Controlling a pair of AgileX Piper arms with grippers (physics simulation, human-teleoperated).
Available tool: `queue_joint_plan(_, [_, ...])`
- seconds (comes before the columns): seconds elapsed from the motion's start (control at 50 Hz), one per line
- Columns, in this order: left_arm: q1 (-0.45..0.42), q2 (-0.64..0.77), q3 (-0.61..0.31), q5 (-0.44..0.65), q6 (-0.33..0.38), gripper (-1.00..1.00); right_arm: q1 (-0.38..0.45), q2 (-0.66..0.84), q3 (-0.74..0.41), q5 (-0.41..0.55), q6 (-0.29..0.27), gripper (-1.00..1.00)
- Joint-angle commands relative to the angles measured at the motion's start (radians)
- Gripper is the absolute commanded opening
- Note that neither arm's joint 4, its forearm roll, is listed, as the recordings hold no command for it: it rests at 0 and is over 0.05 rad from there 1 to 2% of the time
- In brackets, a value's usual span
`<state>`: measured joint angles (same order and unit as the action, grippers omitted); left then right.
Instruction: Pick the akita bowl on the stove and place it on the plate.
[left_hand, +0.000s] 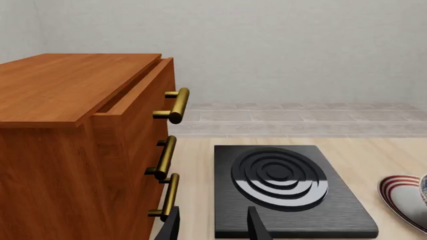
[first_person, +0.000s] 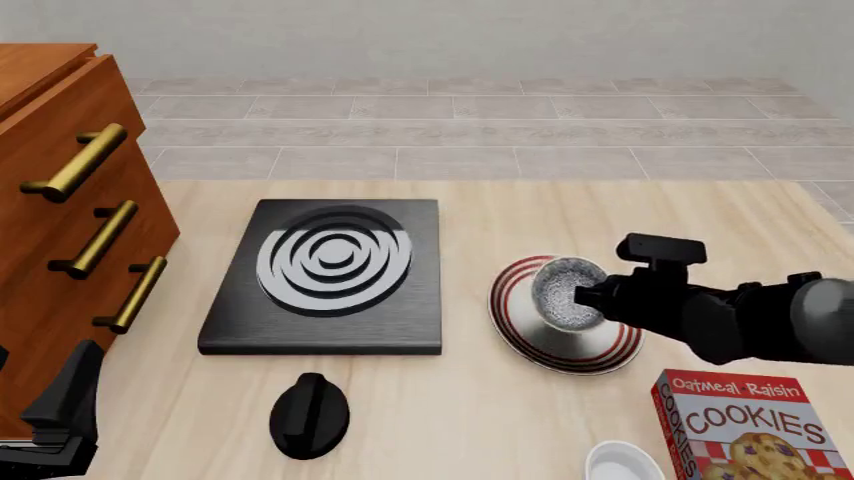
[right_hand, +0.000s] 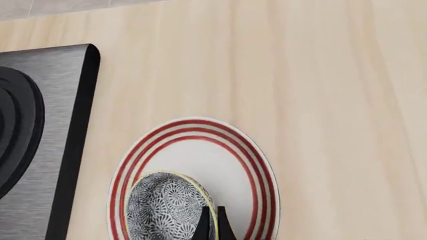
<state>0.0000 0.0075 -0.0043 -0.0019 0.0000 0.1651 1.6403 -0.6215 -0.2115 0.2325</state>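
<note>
Bowl (first_person: 566, 293), speckled grey and white inside, sits over the plate (first_person: 514, 330) with the red rings, pinched at its rim by my right gripper (first_person: 589, 296). In the right wrist view my two dark fingers (right_hand: 203, 226) close narrowly on the bowl's edge, one inside and one outside the wall, with the plate's white face and red bands spread beneath. From these views I cannot tell whether the bowl's base is touching the plate or held just above it.

To the plate's left lies the black stove (first_person: 327, 280), its white and black burner rings bare, with a strip of pale table (first_person: 467, 400) between the two. A black knob (first_person: 310, 415) lies on the table near the stove's front edge. A wooden drawer chest (first_person: 60, 210) with brass handles stands at the far left. A cookie box (first_person: 747, 425) is at the front right, and a plain white bowl (first_person: 625, 465) shows just beside it at the frame's lower edge.

My left gripper (left_hand: 212, 225) hangs low near the chest, well apart from the plate, its fingers spread wide and holding nothing; its camera looks across the stove toward the tiled floor.
</note>
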Motion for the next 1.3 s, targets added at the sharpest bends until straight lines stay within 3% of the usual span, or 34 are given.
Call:
queue_joint_plan(0.02, [0.000, 0.000, 0.000, 0.000, 0.000, 1.00, -0.002, 0.032, -0.002, -0.021, 0.011, -1.00])
queue_joint_plan(0.64, [0.000, 0.000, 0.000, 0.000, 0.000, 1.00, 0.003, 0.097, 0.008, -0.063, 0.013, -1.00])
queue_joint_plan(0.66, [0.000, 0.000, 0.000, 0.000, 0.000, 1.00, 0.010, 0.088, 0.010, -0.061, 0.008, 1.00])
queue_joint_plan(0.68, [0.000, 0.000, 0.000, 0.000, 0.000, 1.00, 0.021, 0.051, 0.028, -0.078, 0.033, 1.00])
queue_joint_plan(0.78, [0.000, 0.000, 0.000, 0.000, 0.000, 1.00, 0.000, 0.026, 0.017, -0.054, 0.000, 1.00])
queue_joint_plan(0.8, [0.000, 0.000, 0.000, 0.000, 0.000, 1.00, -0.016, 0.001, 0.018, -0.055, -0.018, 1.00])
queue_joint_plan(0.84, [0.000, 0.000, 0.000, 0.000, 0.000, 1.00, -0.053, 0.002, -0.003, -0.028, -0.130, 1.00])
queue_joint_plan(0.86, [0.000, 0.000, 0.000, 0.000, 0.000, 1.00, -0.038, -0.023, 0.009, -0.038, -0.073, 1.00])
queue_joint_plan(0.88, [0.000, 0.000, 0.000, 0.000, 0.000, 1.00, -0.038, -0.023, 0.009, -0.038, -0.073, 1.00])
queue_joint_plan(0.9, [0.000, 0.000, 0.000, 0.000, 0.000, 1.00, -0.049, -0.021, 0.000, -0.026, -0.118, 1.00])
queue_joint_plan(1.26, [0.000, 0.000, 0.000, 0.000, 0.000, 1.00, -0.025, -0.151, 0.013, 0.019, -0.115, 1.00])
queue_joint_plan(1.3, [0.000, 0.000, 0.000, 0.000, 0.000, 1.00, -0.011, -0.173, 0.013, 0.027, -0.147, 1.00])
